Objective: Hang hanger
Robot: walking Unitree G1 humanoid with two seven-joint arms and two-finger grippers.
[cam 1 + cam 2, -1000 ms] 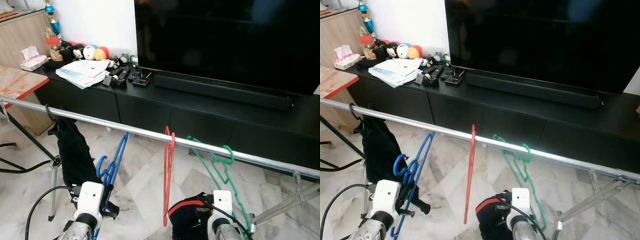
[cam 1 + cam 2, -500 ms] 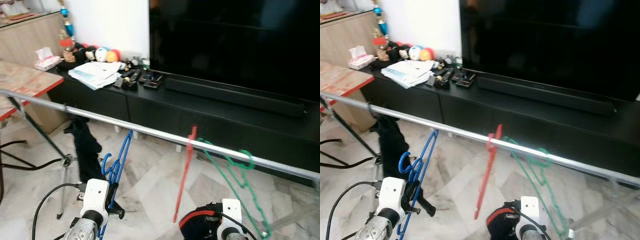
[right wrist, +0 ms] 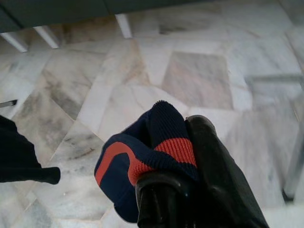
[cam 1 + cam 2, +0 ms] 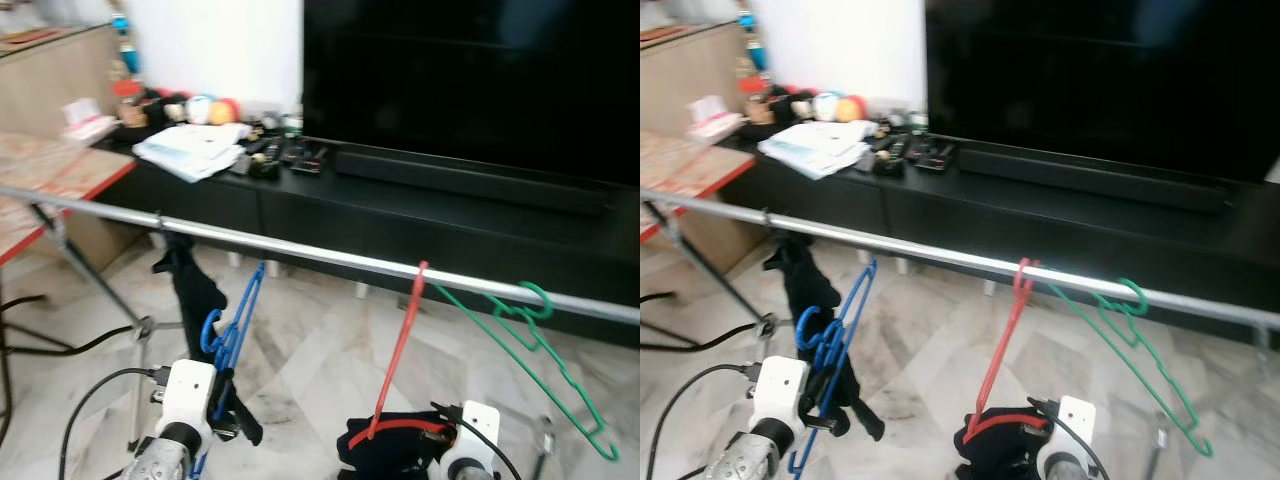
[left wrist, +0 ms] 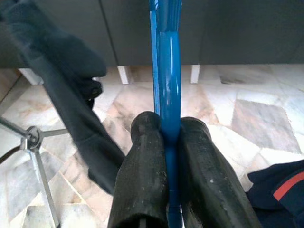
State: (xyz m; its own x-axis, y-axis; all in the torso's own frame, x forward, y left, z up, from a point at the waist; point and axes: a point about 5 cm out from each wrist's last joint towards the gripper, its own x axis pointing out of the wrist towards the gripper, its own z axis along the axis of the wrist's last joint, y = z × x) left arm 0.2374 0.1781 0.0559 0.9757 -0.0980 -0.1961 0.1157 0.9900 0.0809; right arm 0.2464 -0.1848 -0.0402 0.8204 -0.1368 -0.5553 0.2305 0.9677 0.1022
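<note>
Two hangers on the rail point(image 4: 300, 252) swung rightward from a second ago: red hanger point(image 4: 398, 352) and green hanger point(image 4: 525, 345) (camera shifted too). Still unhung: blue hanger point(image 4: 232, 325), clamped between left gripper point(image 5: 167, 156) fingers, low at near left, below the rail. Long axis steeply upright, top toward the rail, hook point(image 4: 208, 330) curling left. Right gripper point(image 3: 183, 187) pinched on a navy-and-red garment point(image 3: 142, 164).

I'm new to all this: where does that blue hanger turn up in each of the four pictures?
Left eye view: blue hanger in the lower left, below the metal rail, above the left pincer.
Right eye view: again in the lower left, beside the black cloth.
Left wrist view: its bar runs up the middle, clamped between the black fingers.
Right wrist view: not there.
Shared landmark: the black cloth hanging just beside it.
</note>
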